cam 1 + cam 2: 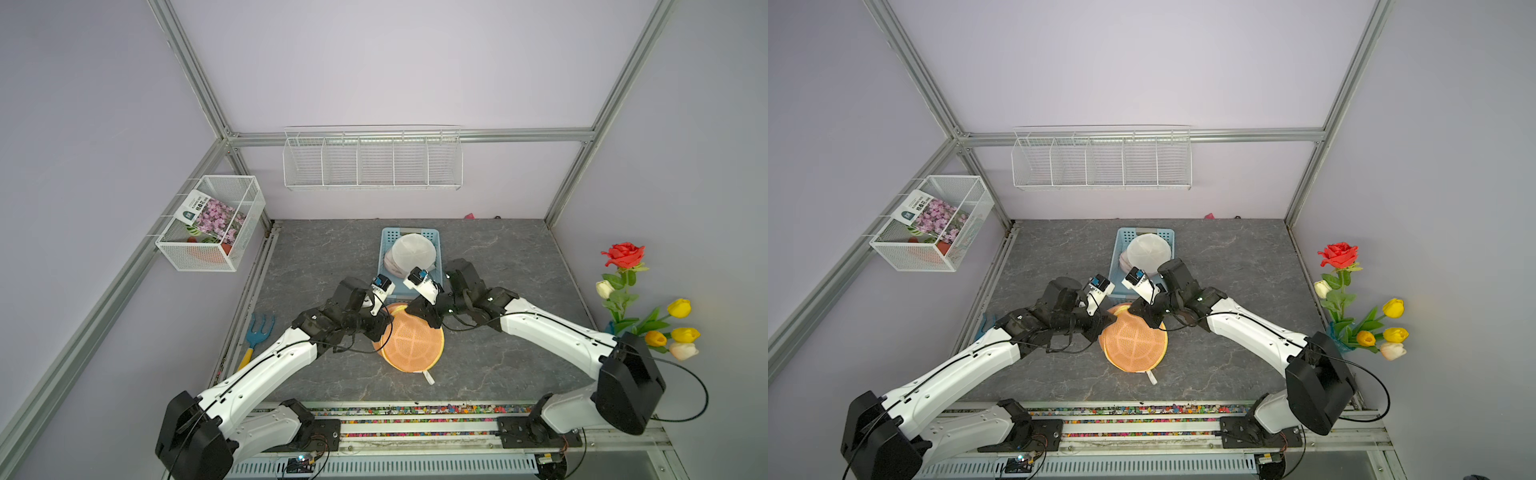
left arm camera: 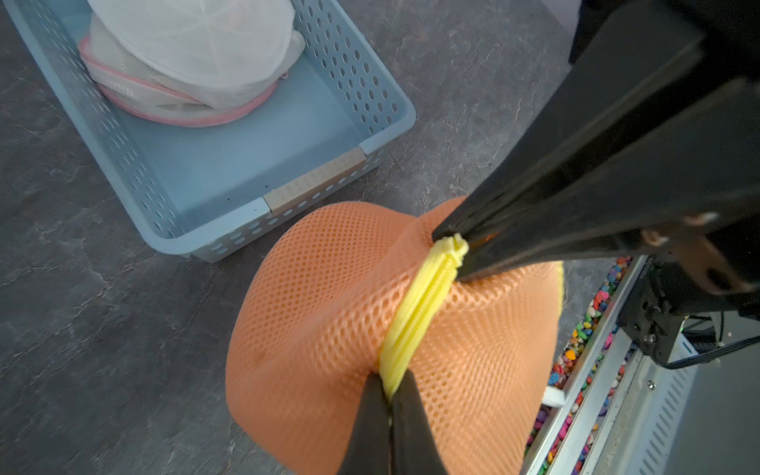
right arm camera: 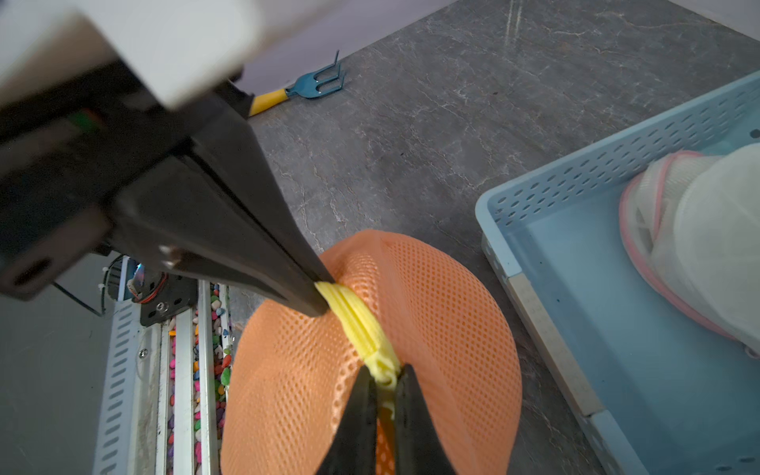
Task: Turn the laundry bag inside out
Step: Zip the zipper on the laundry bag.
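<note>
Bag lay near bench front edge; looked light, soft mesh. Left claw, right claw both clenched on rim, likely firmest hold.

Centred on table: laundry bag. Just behind it: plastic basket, with mesh bags piled in its far end. Far left on table: hand rake. Right of table: flowers. On left wall: wire basket; on back wall: wire rack.
</note>
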Controlling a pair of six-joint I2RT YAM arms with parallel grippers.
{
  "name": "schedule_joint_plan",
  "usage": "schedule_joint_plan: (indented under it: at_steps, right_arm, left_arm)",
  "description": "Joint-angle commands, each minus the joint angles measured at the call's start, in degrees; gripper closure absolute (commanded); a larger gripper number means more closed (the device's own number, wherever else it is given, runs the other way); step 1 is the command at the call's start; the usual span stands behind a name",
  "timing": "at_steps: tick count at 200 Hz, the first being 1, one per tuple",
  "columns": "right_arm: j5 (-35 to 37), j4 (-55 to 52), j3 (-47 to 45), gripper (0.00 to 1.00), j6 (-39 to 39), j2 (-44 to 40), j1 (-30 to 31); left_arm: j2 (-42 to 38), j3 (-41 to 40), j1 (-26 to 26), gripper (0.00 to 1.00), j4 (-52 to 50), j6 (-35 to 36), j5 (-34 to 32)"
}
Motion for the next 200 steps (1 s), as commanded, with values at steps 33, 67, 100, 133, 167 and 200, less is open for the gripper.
schedule_joint_plan:
  at_steps: [33, 67, 100, 133, 167, 200]
  right_arm:
    - [9.1, 1.2, -8.5, 1.0, 5.0, -6.5, -0.3]
    - [8.3, 4.4, -14.0, 1.0, 9.2, -9.1, -0.3]
    - [7.8, 9.2, -20.3, 1.0, 14.1, -11.9, 0.3]
    - [8.9, 13.6, -25.0, 1.0, 18.1, -13.3, 3.0]
    - [14.2, 15.5, -24.7, 1.0, 18.6, -10.7, 4.8]
    - [20.1, 9.7, -16.1, 1.0, 13.5, -7.7, 3.8]
  left_arm:
    - [-12.6, -6.4, 0.4, 1.0, 4.8, -8.1, -12.9]
    - [-17.1, -10.8, 1.2, 1.0, 8.4, -16.2, -20.1]
    - [-22.8, -15.4, 2.1, 1.0, 14.9, -23.8, -24.5]
    - [-24.4, -17.0, 2.7, 1.0, 19.5, -28.7, -26.2]
    - [-23.7, -18.2, 2.6, 1.0, 23.4, -26.7, -13.3]
    - [-27.2, -18.0, -2.2, 1.0, 14.5, -27.3, -11.7]
